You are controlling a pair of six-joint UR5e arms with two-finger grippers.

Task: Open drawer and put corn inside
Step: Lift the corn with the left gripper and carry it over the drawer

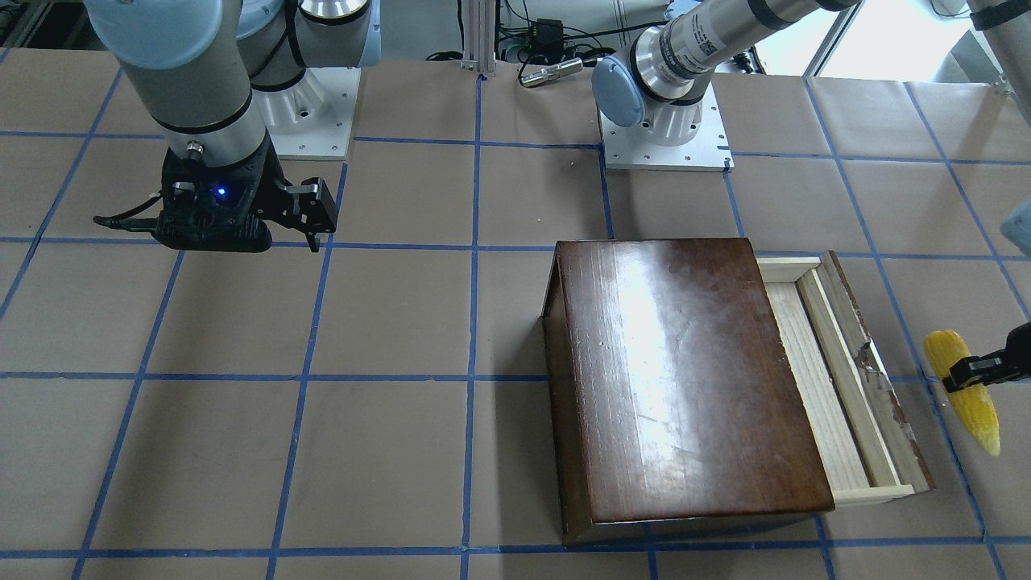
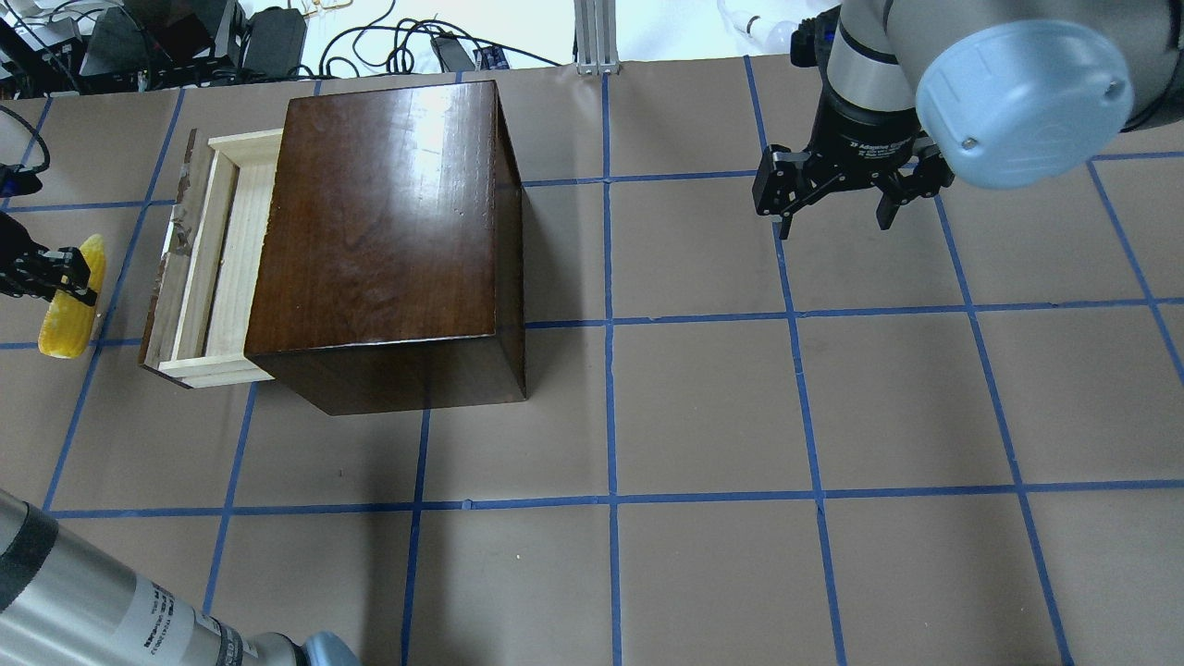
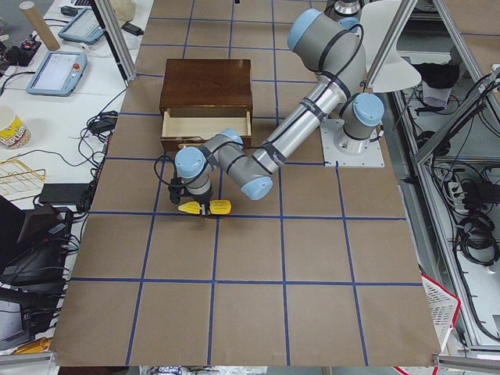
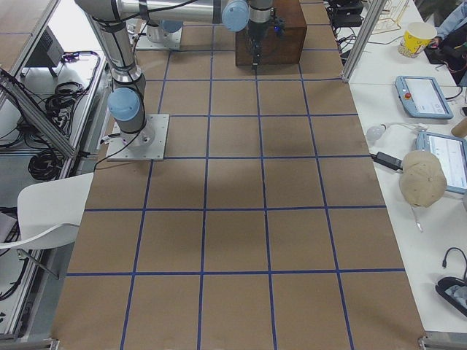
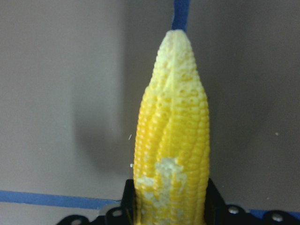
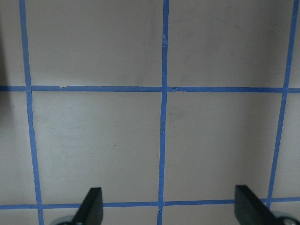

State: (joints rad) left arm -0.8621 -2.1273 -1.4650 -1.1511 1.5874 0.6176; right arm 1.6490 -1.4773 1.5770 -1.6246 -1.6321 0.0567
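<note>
The glossy dark-brown box [image 1: 685, 370] [image 2: 388, 231] stands on the table with its drawer [image 1: 815, 387] [image 2: 222, 268] pulled partly out; the pale wood tray shows empty. My left gripper [image 1: 979, 372] [image 2: 65, 277] is shut on the yellow corn [image 1: 962, 395] [image 2: 67, 301] [image 5: 171, 140] around its middle. It holds the corn low over the table just outside the drawer's worn front panel [image 1: 882, 379], lying roughly parallel to it. My right gripper [image 2: 837, 217] [image 6: 171, 208] is open and empty, hovering far from the box.
The table is brown paper with a blue tape grid [image 2: 610, 319]. The arm bases [image 1: 664, 133] stand at the robot's edge. Cables and equipment [image 2: 185, 37] lie beyond the box's far side.
</note>
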